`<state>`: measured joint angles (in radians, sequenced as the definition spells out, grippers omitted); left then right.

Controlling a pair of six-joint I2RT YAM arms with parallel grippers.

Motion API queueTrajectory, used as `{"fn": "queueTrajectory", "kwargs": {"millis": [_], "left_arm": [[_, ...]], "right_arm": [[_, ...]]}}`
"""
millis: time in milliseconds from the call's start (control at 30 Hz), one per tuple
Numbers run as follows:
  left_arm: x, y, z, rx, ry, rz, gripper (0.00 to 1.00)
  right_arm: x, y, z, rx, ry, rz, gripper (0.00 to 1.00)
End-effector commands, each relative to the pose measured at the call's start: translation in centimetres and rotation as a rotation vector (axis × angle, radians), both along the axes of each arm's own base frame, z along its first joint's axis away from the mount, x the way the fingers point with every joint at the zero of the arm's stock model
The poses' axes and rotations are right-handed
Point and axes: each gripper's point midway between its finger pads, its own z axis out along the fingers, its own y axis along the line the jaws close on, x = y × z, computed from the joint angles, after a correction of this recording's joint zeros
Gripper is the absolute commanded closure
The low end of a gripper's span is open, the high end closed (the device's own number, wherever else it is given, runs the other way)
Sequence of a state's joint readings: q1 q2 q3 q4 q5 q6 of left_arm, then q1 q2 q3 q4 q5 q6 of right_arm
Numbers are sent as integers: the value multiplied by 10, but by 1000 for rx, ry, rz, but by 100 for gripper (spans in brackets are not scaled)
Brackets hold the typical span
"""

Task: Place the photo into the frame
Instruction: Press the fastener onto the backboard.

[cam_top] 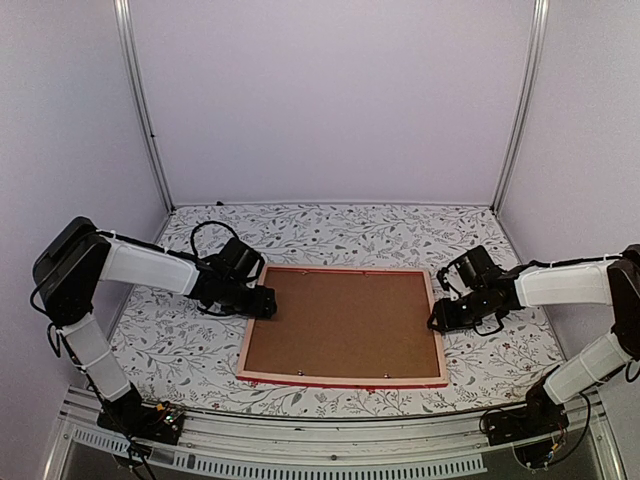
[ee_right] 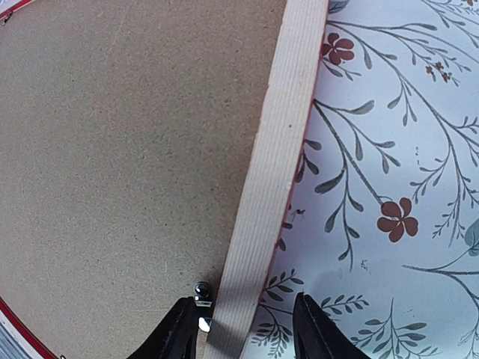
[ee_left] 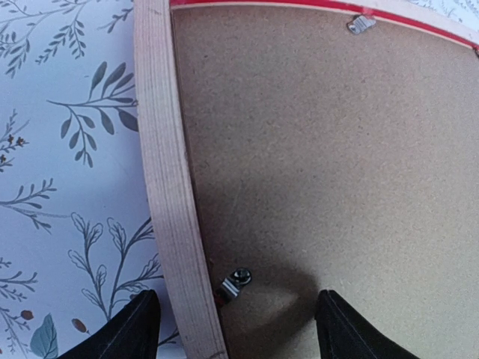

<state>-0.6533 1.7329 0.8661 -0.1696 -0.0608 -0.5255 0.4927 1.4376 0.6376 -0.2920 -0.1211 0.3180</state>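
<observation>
The frame lies face down in the middle of the table, pale wood back up, a thin red edge showing. The plain brown backing board fills it. The photo is hidden. My left gripper is open and straddles the frame's left rail, one finger outside, the other over the board, near a small metal clip. My right gripper is open and straddles the right rail, one finger next to a metal clip.
The table has a white cloth with a leaf and flower print. Another clip sits at the board's far edge. White walls and metal posts close in the back and sides. A metal rail runs along the near edge.
</observation>
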Motion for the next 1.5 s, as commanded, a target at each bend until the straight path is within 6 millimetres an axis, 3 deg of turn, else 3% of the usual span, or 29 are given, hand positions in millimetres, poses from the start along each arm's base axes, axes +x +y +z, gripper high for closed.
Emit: {"fn": "queueTrajectory", "kwargs": {"millis": [0,267,1100,1333,1467], "left_arm": [[-12,11,-21,32,72,2,26],[-12,10,-19,26,69,0,26],[-16,14,-22,33,75,2,26],[-15,20,-21,31,72,15,26],[-14,23,-20,25,69,19,26]], "right_arm": [[2,1,-2,-32,-9,13,53],[0,1,-6,-49,2,18,51],[-10,-15,-35,-61,122,-70,78],[-5,-16,-29,-45,103,-73,81],[-1,-1,-18,14,73,7,82]]}}
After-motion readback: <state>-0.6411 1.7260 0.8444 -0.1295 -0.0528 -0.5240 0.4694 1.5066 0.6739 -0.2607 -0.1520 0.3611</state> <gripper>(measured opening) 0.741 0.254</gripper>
